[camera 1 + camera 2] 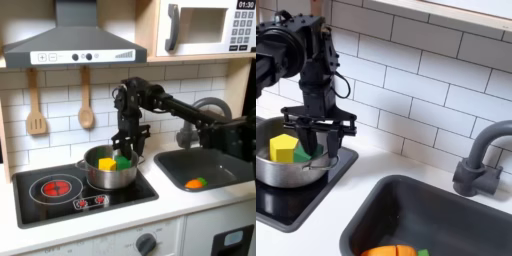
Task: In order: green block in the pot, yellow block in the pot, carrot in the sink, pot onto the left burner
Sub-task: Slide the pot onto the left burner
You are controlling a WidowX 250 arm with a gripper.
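Note:
The steel pot (110,176) (286,172) stands on the stove's right burner in both exterior views. Inside it sit the yellow block (104,162) (283,148) and the green block (122,161) (305,157), side by side. My gripper (125,152) (318,150) points straight down over the pot's right part, open, its fingers reaching to rim height by the green block and holding nothing. The orange carrot (195,183) (394,251) lies in the dark grey sink (222,166) (456,215). The left burner (56,187) glows red and is bare.
A dark curved faucet (478,160) rises behind the sink. Two wooden utensils (60,105) hang on the tiled wall above the stove. A range hood (70,45) and a microwave (205,25) sit overhead. The stove knobs (90,202) line the front edge.

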